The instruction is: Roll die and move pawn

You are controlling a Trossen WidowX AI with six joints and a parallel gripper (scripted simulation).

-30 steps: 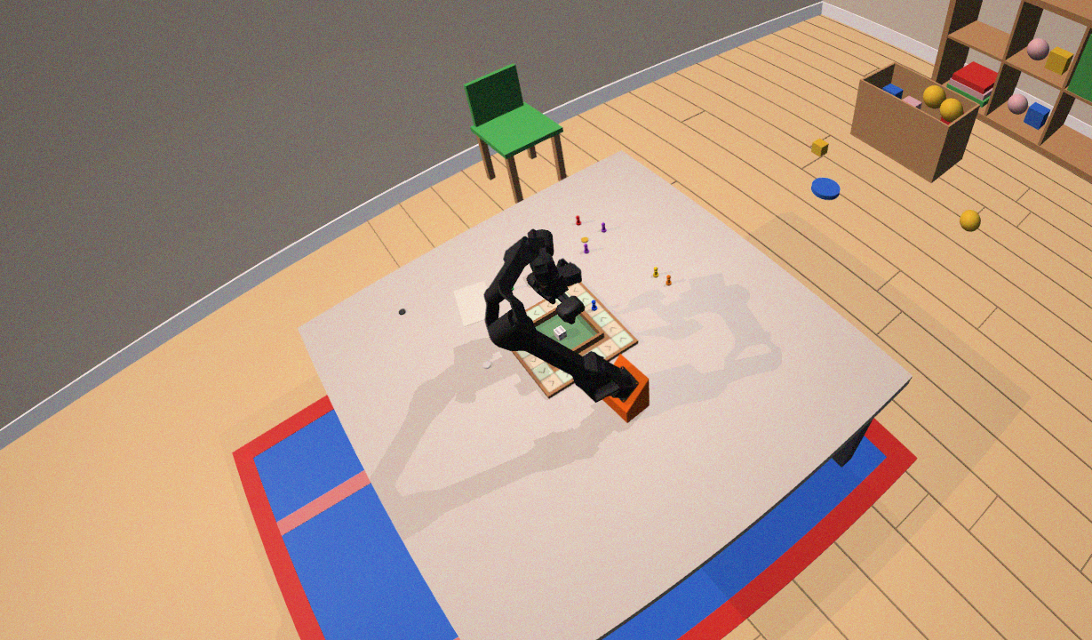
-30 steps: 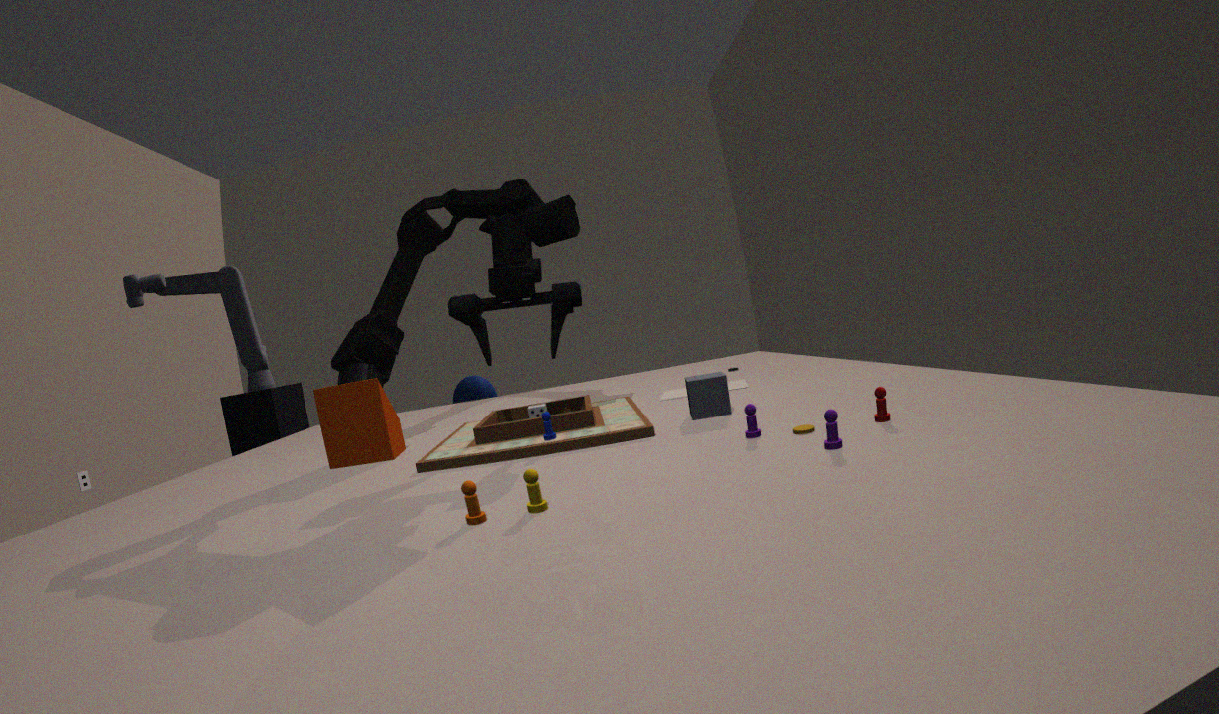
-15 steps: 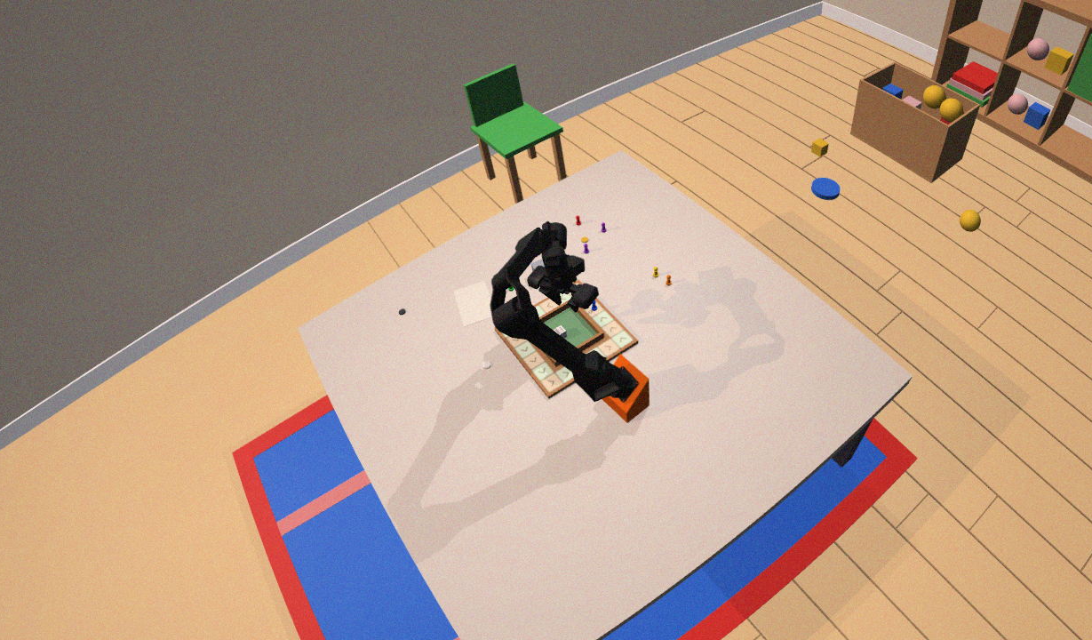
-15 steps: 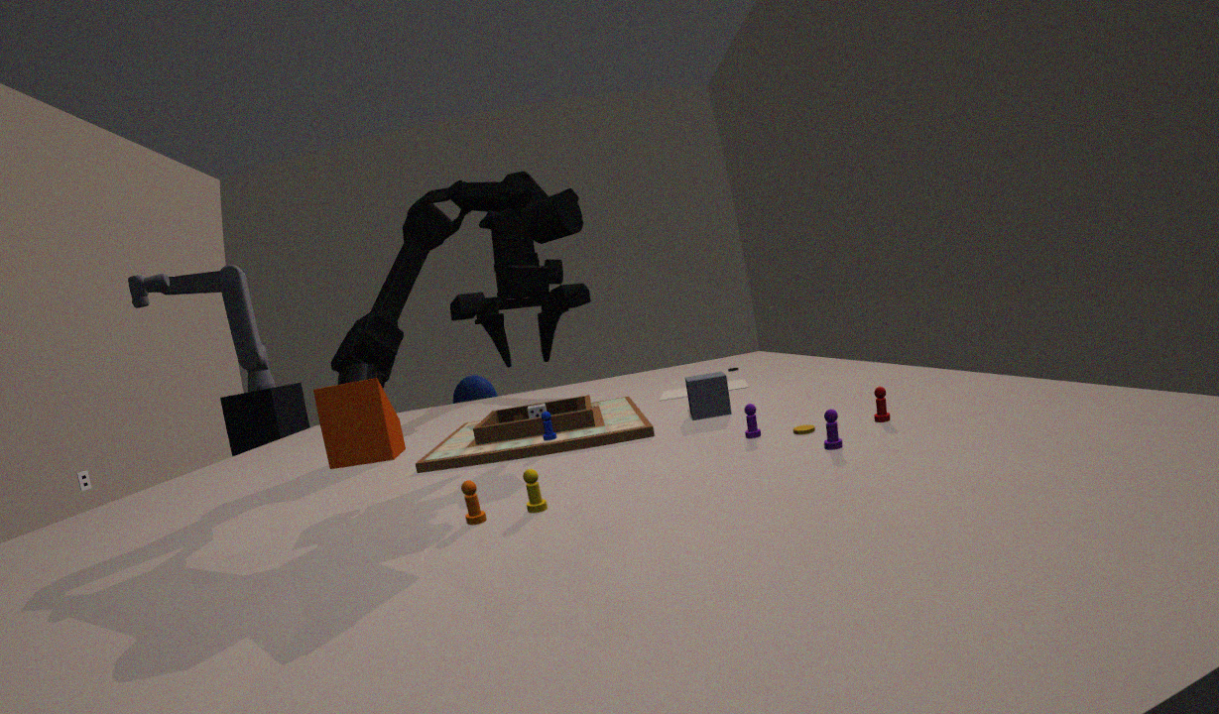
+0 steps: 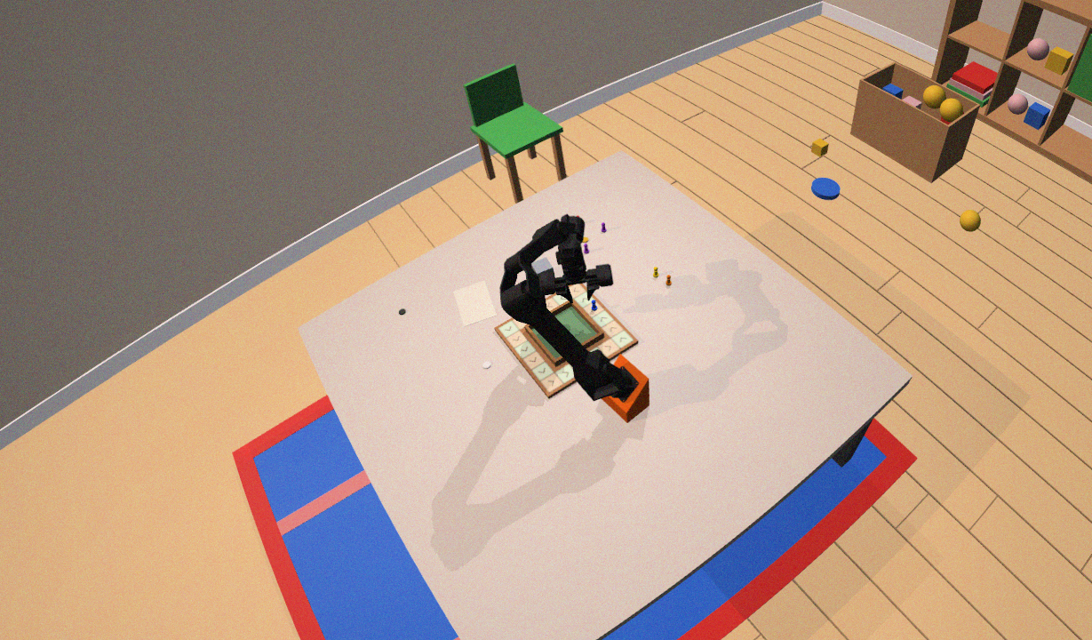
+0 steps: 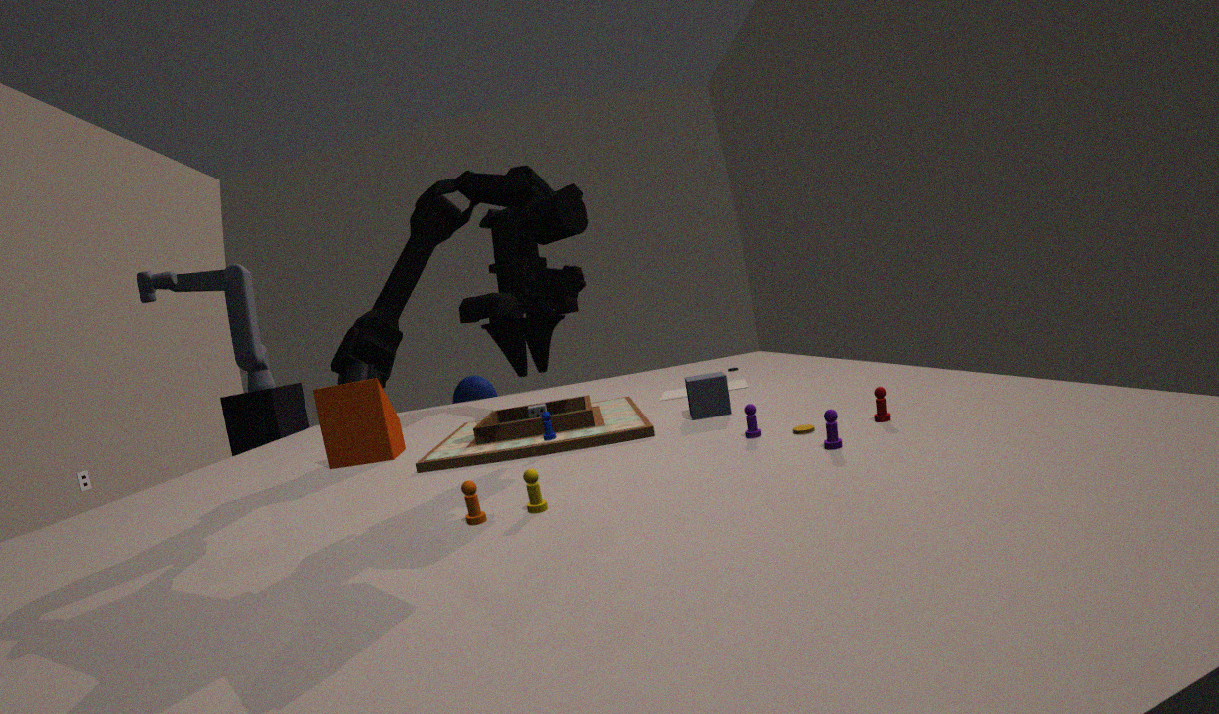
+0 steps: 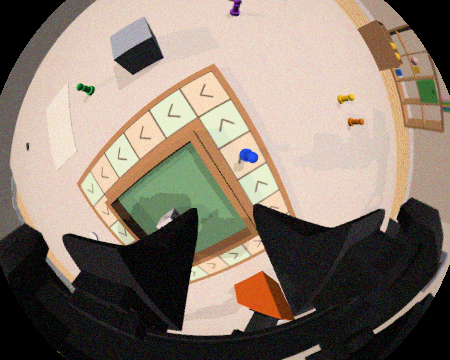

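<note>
The white die [image 6: 536, 411] [image 7: 168, 218] lies in the green-floored tray [image 5: 573, 322] [image 6: 507, 429] [image 7: 200, 175]; its top pips cannot be read, and the arm hides it in the top view. The board [image 5: 508, 328] [image 6: 631, 433] [image 7: 205, 92] surrounds the tray with arrow squares. The blue pawn [image 5: 593, 305] [image 6: 548, 425] [image 7: 248, 156] stands upright on a peach square, two squares from the corner its arrows point towards. My gripper [image 5: 579, 298] [image 6: 533, 371] [image 7: 225, 212] is partly open and empty, above the board, touching neither die nor pawn.
An orange block [image 5: 636, 389] [image 6: 355, 424] [image 7: 262, 292] stands by the arm's base. A grey block [image 6: 708, 396] [image 7: 136, 46] stands beyond the board. Yellow [image 6: 533, 491] [image 7: 346, 98], orange [image 6: 473, 502] [image 7: 356, 121], green [image 7: 85, 89] and red [image 6: 880, 405] pawns and two purple ones stand around.
</note>
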